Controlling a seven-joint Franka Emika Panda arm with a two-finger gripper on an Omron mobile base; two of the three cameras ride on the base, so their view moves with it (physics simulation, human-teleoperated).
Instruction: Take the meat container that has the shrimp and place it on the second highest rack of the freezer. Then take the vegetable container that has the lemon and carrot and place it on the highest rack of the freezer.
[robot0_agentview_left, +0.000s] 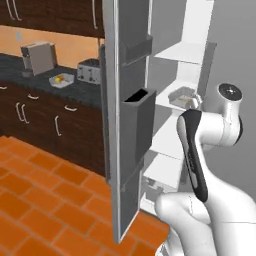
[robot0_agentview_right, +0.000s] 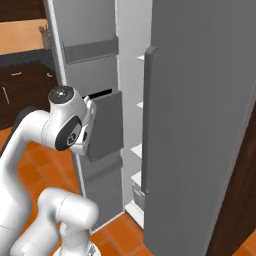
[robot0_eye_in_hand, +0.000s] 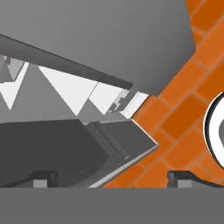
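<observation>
We see the freezer (robot0_agentview_left: 175, 100) with its door (robot0_agentview_left: 127, 120) swung open, white shelves exposed. One container (robot0_agentview_left: 184, 97) sits on an upper shelf inside; another container (robot0_agentview_left: 62, 79) with yellow and orange items rests on the dark counter (robot0_agentview_left: 30, 80). Gripper (robot0_eye_in_hand: 111, 179) empty, fingers spread wide, high over the orange floor (robot0_eye_in_hand: 183, 109).

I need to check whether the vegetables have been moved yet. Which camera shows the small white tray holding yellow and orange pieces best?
The left base view: the small white tray sits in plain sight on the dark countertop, beside the grey toaster. The right base view shows a strip of that counter, with no tray discernible. The hand view looks at the open freezer door and orange floor.
</observation>
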